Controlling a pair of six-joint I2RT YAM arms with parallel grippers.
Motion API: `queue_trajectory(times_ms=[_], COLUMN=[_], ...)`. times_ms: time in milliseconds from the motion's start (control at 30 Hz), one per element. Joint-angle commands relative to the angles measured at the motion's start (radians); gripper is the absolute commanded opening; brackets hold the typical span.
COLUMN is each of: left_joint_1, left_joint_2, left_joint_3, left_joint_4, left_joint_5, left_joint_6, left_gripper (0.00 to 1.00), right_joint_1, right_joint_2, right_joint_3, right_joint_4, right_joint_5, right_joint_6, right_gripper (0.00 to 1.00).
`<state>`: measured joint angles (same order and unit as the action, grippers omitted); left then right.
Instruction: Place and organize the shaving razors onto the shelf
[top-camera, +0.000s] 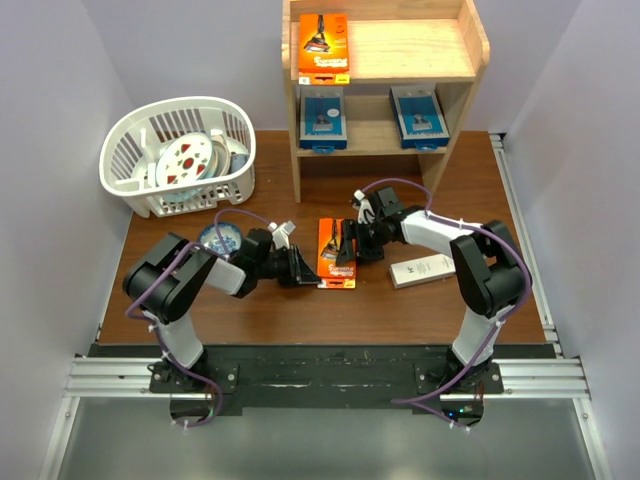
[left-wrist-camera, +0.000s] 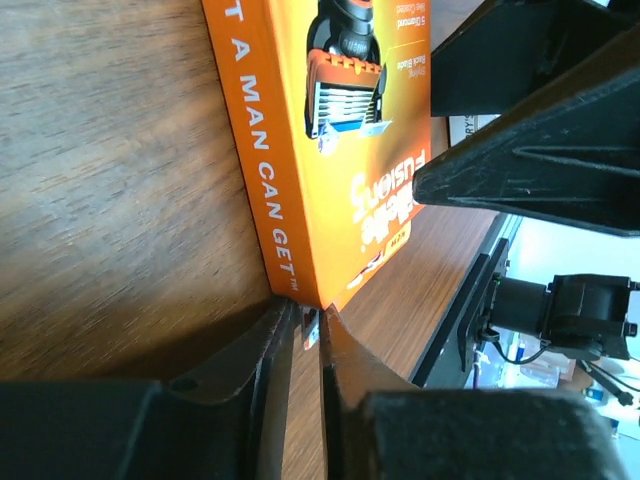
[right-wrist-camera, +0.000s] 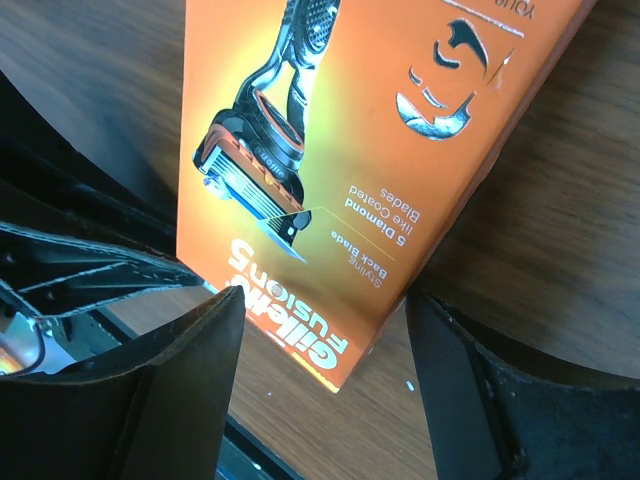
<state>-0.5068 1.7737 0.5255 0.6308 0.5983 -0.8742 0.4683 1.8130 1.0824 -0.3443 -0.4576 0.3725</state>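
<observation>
Flat orange cardboard razor pack (top-camera: 337, 253) lies on the brown wooden worktop (top-camera: 390, 310), between 2 hands.
Probably light, stiff and slick, best held by its edges: left hand (left-wrist-camera: 305, 325) clenched on a corner, right hand (right-wrist-camera: 325, 300) released, astride its end.

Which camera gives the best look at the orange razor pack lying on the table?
Top external: most of the orange razor pack shows, lying flat. Left wrist catches only one corner, side edge and part of the front; right wrist shows its printed front close up, cropped.

Left arm (top-camera: 222, 278) and right arm (top-camera: 437, 236) have black joints, white links, purple cables, black gripper fingers (right-wrist-camera: 170, 390)
</observation>
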Motion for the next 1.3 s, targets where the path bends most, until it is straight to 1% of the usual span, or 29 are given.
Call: queue_trajectory(times_ms=[0, 33, 67, 133, 267, 367, 400, 500, 567, 600, 633, 767, 833, 867, 900, 933, 1000, 1067, 1133, 1200, 1267], left_joint_1=[-0.016, -0.016, -0.016, -0.016, -0.016, -0.018, -0.019, -0.022, -0.022, -0.022, -0.022, -0.021, -0.018, -0.016, -0.018, -0.018, -0.018, -0.018, -0.018, -0.018, -0.018], left_joint_2=[0.021, 0.018, 0.017, 0.006, 0.013, 0.047, 0.067, 0.090, 0.087, 0.076, 0.069, -0.006, -0.084, -0.115, -0.181, -0.213, -0.299, -0.342, -0.391, -0.415, -0.431], left_joint_3=[0.030, 0.030, 0.022, 0.002, -0.047, -0.039, -0.035, -0.016, -0.007, -0.004, -0.005, -0.025, -0.028, -0.024, -0.018, -0.004, 0.027, 0.102, 0.158, 0.191, 0.238], left_joint_4=[-0.103, -0.118, -0.144, -0.146, -0.083, -0.039, -0.023, 0.004, 0.010, -0.002, -0.022, -0.077, -0.094, -0.098, -0.103, -0.103, -0.114, -0.199, -0.259, -0.286, -0.306], left_joint_5=[-0.080, -0.089, -0.095, -0.109, -0.115, -0.091, -0.085, -0.075, -0.080, -0.087, -0.097, -0.129, -0.117, -0.088, -0.071, -0.046, 0.061, 0.147, 0.188, 0.248, 0.291], left_joint_6=[0.000, -0.015, -0.025, -0.046, -0.074, -0.083, -0.086, -0.097, -0.094, -0.089, -0.072, -0.007, 0.085, 0.128, 0.211, 0.256, 0.355, 0.406, 0.471, 0.524, 0.546], left_gripper=[0.24, 0.37, 0.42, 0.48, 0.51, 0.51, 0.50, 0.38, 0.11, 0.04, 0.00, 0.00, 0.00, 0.00, 0.00, 0.00, 0.00, 0.00, 0.00, 0.00, 0.00], right_joint_1=[0.015, 0.013, 0.013, 0.013, 0.013, 0.015, 0.013, 0.015, 0.013, 0.013, 0.015, 0.013, 0.004, 0.001, -0.002, -0.005, -0.029, -0.068, -0.100, -0.146, -0.180], right_joint_2=[0.029, 0.028, 0.023, 0.017, 0.005, 0.009, 0.012, 0.022, 0.025, 0.026, 0.026, 0.003, -0.027, -0.081, -0.110, -0.132, -0.197, -0.253, -0.282, -0.317, -0.340], right_joint_3=[-0.018, -0.019, -0.024, -0.029, -0.055, -0.065, -0.065, -0.061, -0.056, -0.056, -0.056, -0.036, 0.014, 0.037, 0.056, 0.089, 0.122, 0.137, 0.139, 0.131, 0.119], right_joint_4=[0.028, 0.031, 0.030, 0.028, 0.047, 0.059, 0.060, 0.067, 0.068, 0.067, 0.067, 0.024, -0.024, -0.095, -0.116, -0.157, -0.202, -0.242, -0.287, -0.315, -0.344], right_joint_5=[-0.012, -0.012, -0.012, -0.009, -0.018, -0.029, -0.035, -0.042, -0.044, -0.044, -0.043, -0.030, 0.012, 0.055, 0.077, 0.092, 0.103, 0.100, 0.091, 0.111, 0.131], right_joint_6=[0.035, 0.037, 0.039, 0.040, 0.062, 0.088, 0.092, 0.111, 0.111, 0.112, 0.111, 0.057, -0.001, -0.074, -0.110, -0.168, -0.211, -0.251, -0.306, -0.346, -0.404], right_gripper=[0.70, 0.70, 0.70, 0.70, 0.70, 0.71, 0.71, 0.70, 0.70, 0.71, 0.71, 0.71, 0.66, 0.66, 0.66, 0.66, 0.67, 0.69, 0.69, 0.70, 0.70])
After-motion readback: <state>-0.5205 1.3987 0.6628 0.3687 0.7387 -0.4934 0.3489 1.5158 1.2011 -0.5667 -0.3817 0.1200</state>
